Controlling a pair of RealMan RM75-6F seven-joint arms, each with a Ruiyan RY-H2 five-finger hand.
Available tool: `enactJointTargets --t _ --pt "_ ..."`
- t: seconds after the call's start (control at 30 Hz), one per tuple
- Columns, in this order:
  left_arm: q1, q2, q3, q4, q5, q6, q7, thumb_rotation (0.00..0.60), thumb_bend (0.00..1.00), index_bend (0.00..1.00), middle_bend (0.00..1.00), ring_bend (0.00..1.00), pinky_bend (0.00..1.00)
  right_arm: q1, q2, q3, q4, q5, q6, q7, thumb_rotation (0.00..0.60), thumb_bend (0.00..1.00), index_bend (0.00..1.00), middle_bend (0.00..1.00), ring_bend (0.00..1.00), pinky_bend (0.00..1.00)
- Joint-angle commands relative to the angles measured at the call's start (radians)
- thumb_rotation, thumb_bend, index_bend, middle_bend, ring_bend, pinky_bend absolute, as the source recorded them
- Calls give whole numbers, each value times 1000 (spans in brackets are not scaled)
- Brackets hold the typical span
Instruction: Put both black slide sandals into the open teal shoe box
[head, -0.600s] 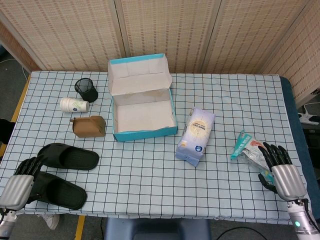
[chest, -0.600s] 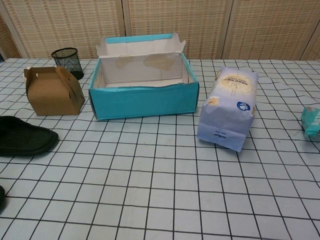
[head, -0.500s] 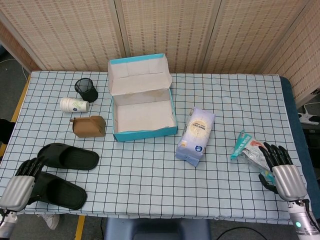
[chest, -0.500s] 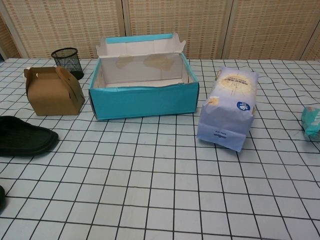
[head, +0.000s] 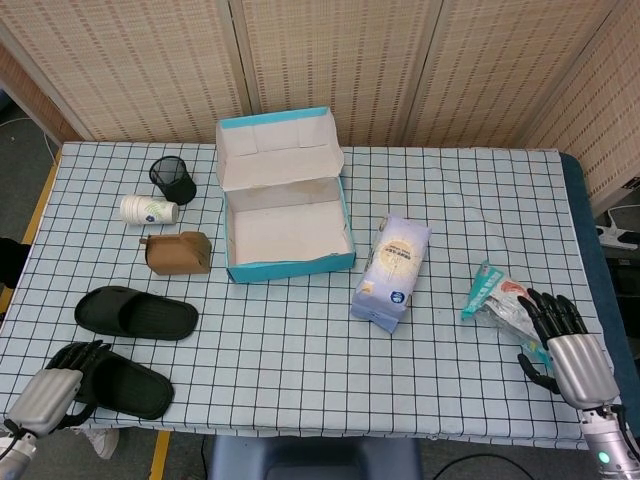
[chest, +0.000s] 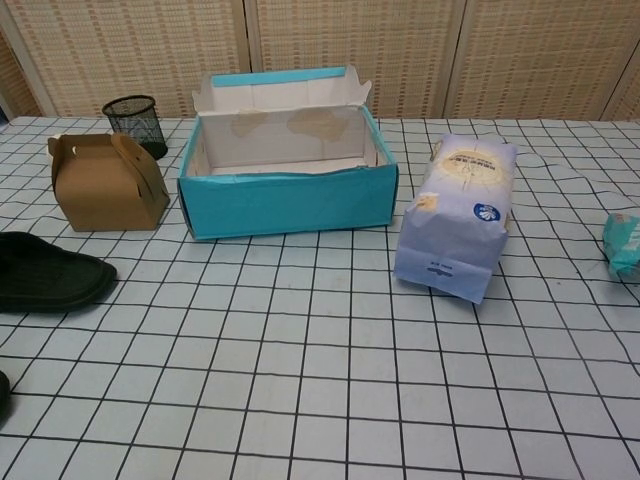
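The left hand (head: 48, 394) covers the near sandal's (head: 125, 386) heel end, contact perhaps unclear.

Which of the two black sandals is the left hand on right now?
The near sandal at the table's front edge; the left hand rests on its heel end. The far sandal lies untouched.

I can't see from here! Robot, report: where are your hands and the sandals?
Left hand on near sandal; right hand open. Far sandal on table, teal shoe box empty. Path unobstructed.

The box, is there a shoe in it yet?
No, the box shows only its bare white floor, and both sandals lie on the table to its left.
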Motion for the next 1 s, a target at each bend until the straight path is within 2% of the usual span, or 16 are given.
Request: enactJointTargets --t 0.03,0.37,0.63,1.0 --pt "-17 6 9 -7 -56 -51 35 600 319 0 0 0 59 0 1 0 -1 -2 1 0 600 249 0 0 0 0" --pt "-31 -32 0 32 -137 -81 132 600 325 0 0 0 59 -1 -5 3 6 -7 7 3 600 249 0 0 0 0" --pt "-38 -90 -10 95 -155 -87 137 600 310 0 0 0 59 -2 -7 2 5 -4 2 -7 600 249 0 0 0 0" --pt "-70 -141 -15 164 -227 -166 155 600 308 0 0 0 64 1 -7 6 5 9 -10 -14 600 250 0 0 0 0"
